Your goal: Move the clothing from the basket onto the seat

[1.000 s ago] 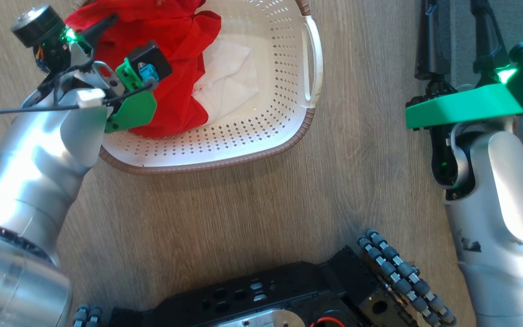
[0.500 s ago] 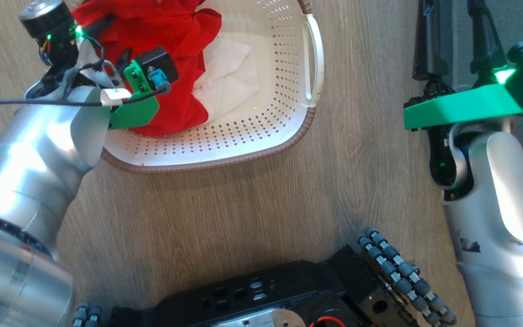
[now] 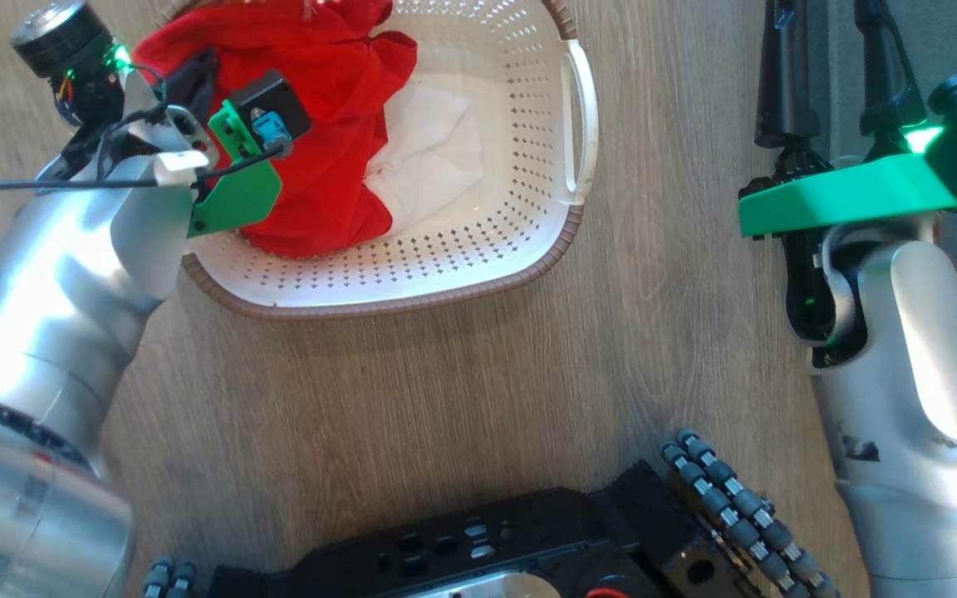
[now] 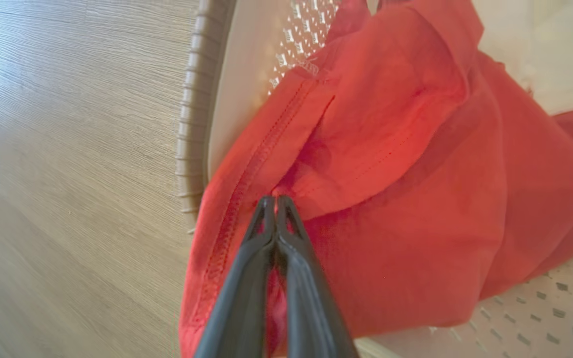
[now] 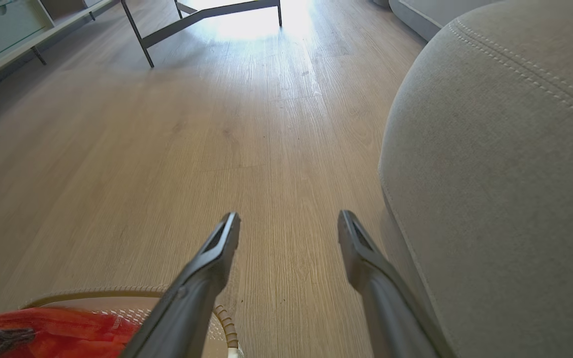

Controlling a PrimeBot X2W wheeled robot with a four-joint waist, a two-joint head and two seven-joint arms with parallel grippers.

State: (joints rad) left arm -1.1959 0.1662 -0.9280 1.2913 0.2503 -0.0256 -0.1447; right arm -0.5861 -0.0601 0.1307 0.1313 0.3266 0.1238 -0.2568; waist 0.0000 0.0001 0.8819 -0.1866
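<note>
The left tool [image 4: 276, 201] is seen clenched on a fold of the red clothing [image 4: 416, 199], its two dark fingertips pressed together beside a stitched seam. The fold is pinched close to the basket [image 3: 528, 274] wall, probably because the fabric is heaped highest there and can be lifted without the rim being caught. The red garments and a white cloth [image 3: 437, 158] lie inside the basket, which stands on the wooden floor [image 3: 445, 415]. The right tool [image 5: 289, 228] is held released, with its fingers spread, above the floor just beside the grey seat [image 5: 505, 174], apparently kept clear of the work. A moment earlier the left tool's fingers stood apart over the heap; now they are closed. The slight shift of the whole head view is judged to be the camera's.
</note>
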